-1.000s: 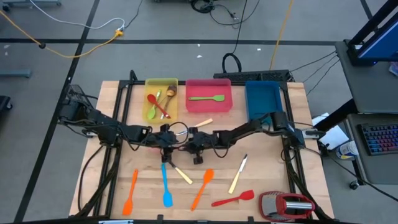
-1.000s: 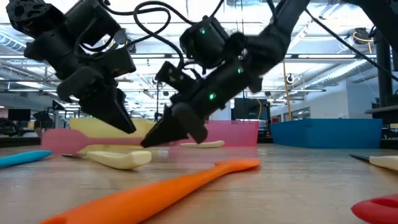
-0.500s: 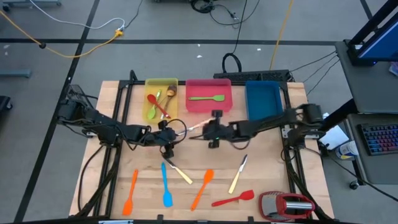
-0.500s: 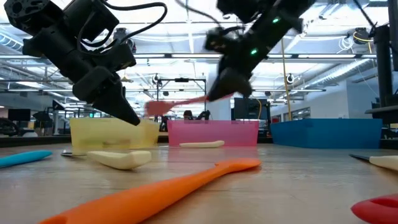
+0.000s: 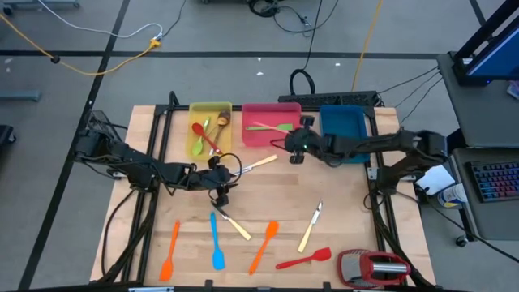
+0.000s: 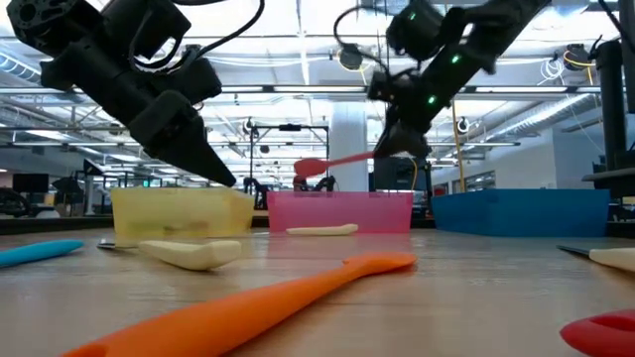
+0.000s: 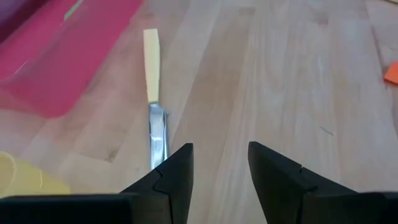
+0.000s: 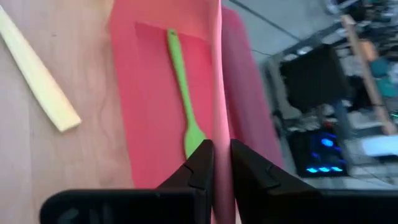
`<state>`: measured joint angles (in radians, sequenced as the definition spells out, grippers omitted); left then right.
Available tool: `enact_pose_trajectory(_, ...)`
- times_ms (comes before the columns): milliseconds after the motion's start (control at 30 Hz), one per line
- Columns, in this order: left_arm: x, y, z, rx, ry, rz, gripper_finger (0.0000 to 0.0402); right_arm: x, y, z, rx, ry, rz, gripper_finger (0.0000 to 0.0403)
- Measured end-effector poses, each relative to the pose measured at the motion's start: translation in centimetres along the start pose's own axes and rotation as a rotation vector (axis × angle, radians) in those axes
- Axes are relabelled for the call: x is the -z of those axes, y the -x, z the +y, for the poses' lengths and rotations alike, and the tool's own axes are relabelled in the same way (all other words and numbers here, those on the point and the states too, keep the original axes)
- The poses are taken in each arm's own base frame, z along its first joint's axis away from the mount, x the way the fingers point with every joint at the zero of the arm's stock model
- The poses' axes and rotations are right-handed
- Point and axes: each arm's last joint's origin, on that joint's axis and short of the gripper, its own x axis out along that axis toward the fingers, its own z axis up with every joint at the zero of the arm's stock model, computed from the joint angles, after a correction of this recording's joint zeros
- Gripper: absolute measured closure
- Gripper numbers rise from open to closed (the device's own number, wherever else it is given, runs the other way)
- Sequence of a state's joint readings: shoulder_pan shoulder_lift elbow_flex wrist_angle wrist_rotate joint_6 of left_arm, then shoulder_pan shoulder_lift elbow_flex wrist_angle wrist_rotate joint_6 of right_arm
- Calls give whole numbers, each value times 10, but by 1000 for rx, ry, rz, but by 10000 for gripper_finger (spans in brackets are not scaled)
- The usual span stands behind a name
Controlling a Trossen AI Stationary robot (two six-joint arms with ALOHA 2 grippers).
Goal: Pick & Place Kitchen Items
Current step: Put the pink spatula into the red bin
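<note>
1. As it hangs in the air above the pink tray [image 6: 342, 210], on the side nearest the blue tray [image 6: 521, 211], the pink spatula [image 6: 332, 162] is pinched by its handle end in the right gripper [image 6: 395, 149], whose fingers are closed tight on it.
2. The spatula's long axis lies almost level. Its blade tips a little downward and points away from the right arm, toward the yellow tray's [image 6: 179, 208] side of the table. From the right wrist it runs straight out past the fingers, roughly in line with the green spatula [image 8: 181, 87] already lying in the tray.
3. Risk, as I judge it: the grip sits far out at one end, so the long blade could swing or slip in the pinch. If it is let go too high or too near the wall, it may catch the rim and tip out onto the table.
4. A second risk: dropped across the green spatula, it could come to rest propped on the rim and not flat inside.
5. Farther off, the left gripper [image 7: 219, 168] hovers low over the table with its fingers spread and empty, just short of a cream-handled knife [image 7: 152, 93]. A careless reach there could nudge the knife away.
</note>
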<state>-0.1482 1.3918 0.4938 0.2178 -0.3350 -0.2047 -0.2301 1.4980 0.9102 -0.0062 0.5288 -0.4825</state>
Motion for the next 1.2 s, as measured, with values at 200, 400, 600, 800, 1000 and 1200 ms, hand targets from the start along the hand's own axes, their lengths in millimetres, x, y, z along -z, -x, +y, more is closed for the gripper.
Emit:
enact_pose_trajectory(200,-2,0,0,0,-4,-19,243,14,-32,-5,-39,26,38,374)
enact_pose_trajectory(400,-2,0,1,-6,-18,-20,243,23,-55,-6,-103,-18,5,372)
enact_pose_trajectory(600,-2,0,1,-6,-28,-19,243,33,-73,-3,-154,-74,3,366)
enact_pose_trajectory(800,-2,0,0,-6,-38,-19,243,42,-84,-4,-151,-131,48,366)
enact_pose_trajectory(1000,-2,0,0,-6,-41,-18,243,38,-83,-7,-130,-165,9,336)
enact_pose_trajectory(1200,-1,0,1,-7,-42,-15,243,36,-83,-9,-111,-171,-20,314)
